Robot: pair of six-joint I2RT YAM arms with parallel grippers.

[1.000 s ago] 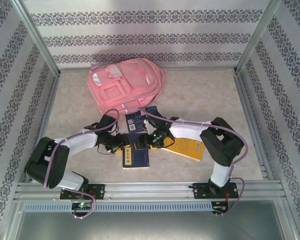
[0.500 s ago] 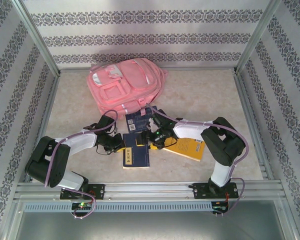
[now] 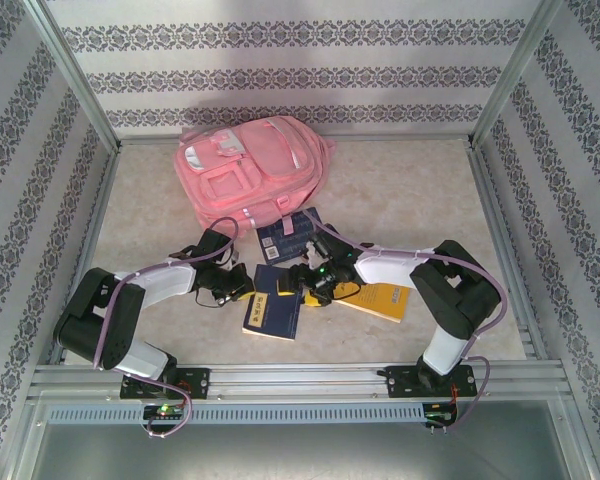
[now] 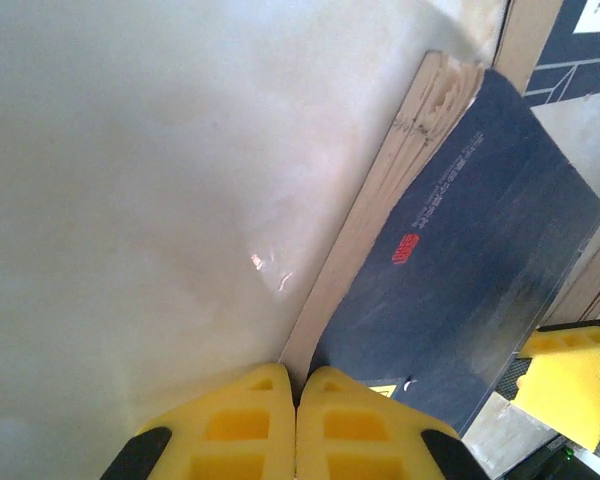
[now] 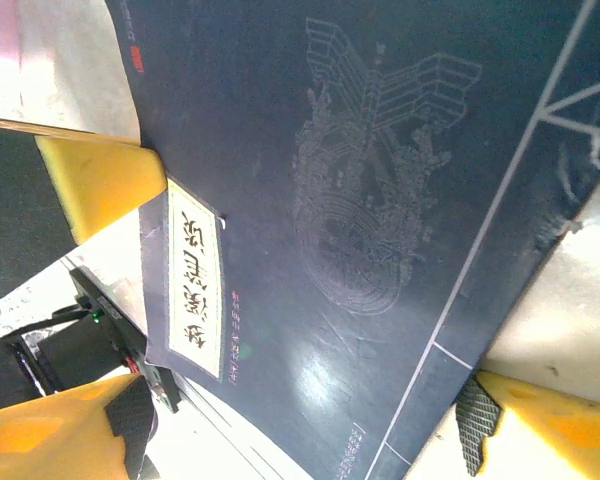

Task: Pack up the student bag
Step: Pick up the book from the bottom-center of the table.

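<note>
Clearly, left tool point(image 4: 298, 378) is pressed together at corner of dark blue book point(image 3: 272, 315), frame centre. Right tool point(image 5: 300, 425) is spread wide over its cover; student bag point(image 3: 250, 170) upper centre.

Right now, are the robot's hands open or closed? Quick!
Left gripper: shut, at the book's corner.
Right gripper: open, over the book.

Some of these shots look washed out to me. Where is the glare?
Left wrist view: the tabletop is washed pale, with one small bright glint beside the dark blue book. Right wrist view: a soft sheen low on the book's cover, and the top-left corner is blown out. Top view: even light, no harsh shadows.
</note>
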